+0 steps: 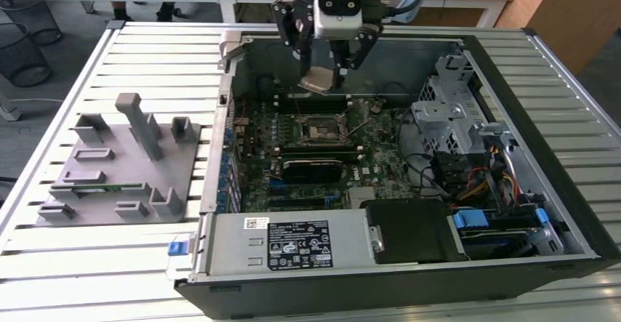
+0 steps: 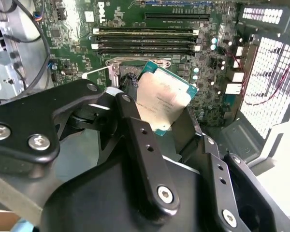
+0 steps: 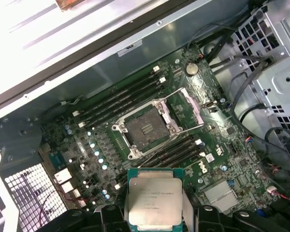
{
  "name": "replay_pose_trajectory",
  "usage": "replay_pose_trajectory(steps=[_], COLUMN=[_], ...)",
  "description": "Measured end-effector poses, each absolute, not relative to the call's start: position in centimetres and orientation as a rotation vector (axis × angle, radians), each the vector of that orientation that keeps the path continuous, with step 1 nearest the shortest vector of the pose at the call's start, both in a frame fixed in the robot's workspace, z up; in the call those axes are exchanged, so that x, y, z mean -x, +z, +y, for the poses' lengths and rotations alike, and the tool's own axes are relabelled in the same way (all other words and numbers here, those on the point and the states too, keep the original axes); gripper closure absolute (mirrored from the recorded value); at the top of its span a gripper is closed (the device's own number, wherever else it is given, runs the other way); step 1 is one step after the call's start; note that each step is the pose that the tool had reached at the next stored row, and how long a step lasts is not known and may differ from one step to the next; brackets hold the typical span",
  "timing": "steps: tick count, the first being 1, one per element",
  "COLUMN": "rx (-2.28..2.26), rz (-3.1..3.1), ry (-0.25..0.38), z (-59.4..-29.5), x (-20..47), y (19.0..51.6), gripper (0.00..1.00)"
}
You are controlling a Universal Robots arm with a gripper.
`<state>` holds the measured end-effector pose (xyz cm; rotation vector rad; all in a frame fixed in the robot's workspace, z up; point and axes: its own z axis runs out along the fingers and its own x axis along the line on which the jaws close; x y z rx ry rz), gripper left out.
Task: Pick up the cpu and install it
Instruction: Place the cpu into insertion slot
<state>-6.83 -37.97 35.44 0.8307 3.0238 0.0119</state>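
My gripper [image 1: 321, 81] hangs over the back of the open computer case, shut on the cpu [image 1: 318, 83], a flat square chip with a silver top and green edge. In both wrist views the cpu [image 2: 163, 99] [image 3: 153, 200] sits pinched between the black fingers [image 2: 135, 130], above the motherboard. The open socket [image 3: 146, 128] [image 1: 321, 128] with its metal frame and lifted load plate lies below and ahead of the chip, with nothing in it.
The motherboard [image 1: 291, 176] fills the case floor, with memory slots [image 3: 121, 99] beside the socket. A drive cage [image 1: 446, 118] and cables stand at the exterior view's right. A grey plastic tray [image 1: 116, 169] with upright blocks rests on the slatted table to the left.
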Motion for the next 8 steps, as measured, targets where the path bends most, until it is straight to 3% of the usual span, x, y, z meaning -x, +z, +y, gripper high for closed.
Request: replay_pose_trajectory(steps=[8], rx=[-0.98], rz=[2.978], ry=[0.01], z=[-37.85], x=[6.84], y=[35.36], gripper=[0.47])
